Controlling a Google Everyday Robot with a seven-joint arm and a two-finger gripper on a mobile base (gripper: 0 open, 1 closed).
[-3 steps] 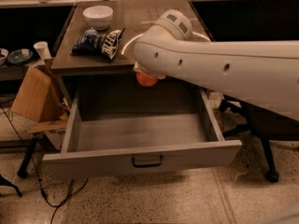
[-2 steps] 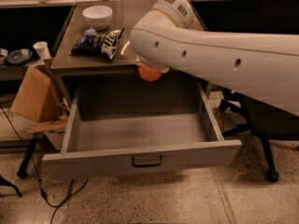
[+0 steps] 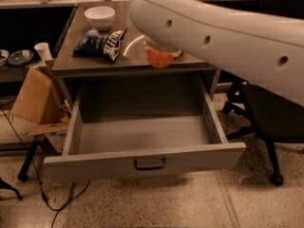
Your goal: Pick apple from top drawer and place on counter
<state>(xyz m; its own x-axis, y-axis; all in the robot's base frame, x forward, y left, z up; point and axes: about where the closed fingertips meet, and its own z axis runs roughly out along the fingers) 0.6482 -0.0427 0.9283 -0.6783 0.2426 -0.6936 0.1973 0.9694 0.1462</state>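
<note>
You have the small orange-red apple (image 3: pixel 159 59) out of the wide grey top drawer (image 3: pixel 142 136). It sits at the grey-brown counter's (image 3: pixel 85 64) front edge, under the gripper (image 3: pixel 167 50). It's clamped; release remains.

Arm (image 3: pixel 213 32) is showing off-white with small dark round holes. Gripper (image 3: pixel 171 52), tucked under the arm at the counter's front edge, is showing only a pale tan sliver. Apple (image 3: pixel 159 59) is glowing orange-red. Counter (image 3: pixel 76 63) is appearing grey-brown with a thin white arc. Drawer (image 3: pixel 142 132) is reading plain grey, with its handle (image 3: pixel 149 164) dark. Bowl (image 3: pixel 99 17) is showing white. Bag (image 3: pixel 102 44) is displaying dark blue with white lettering. Floor (image 3: pixel 190 203) is showing speckled beige.
</note>
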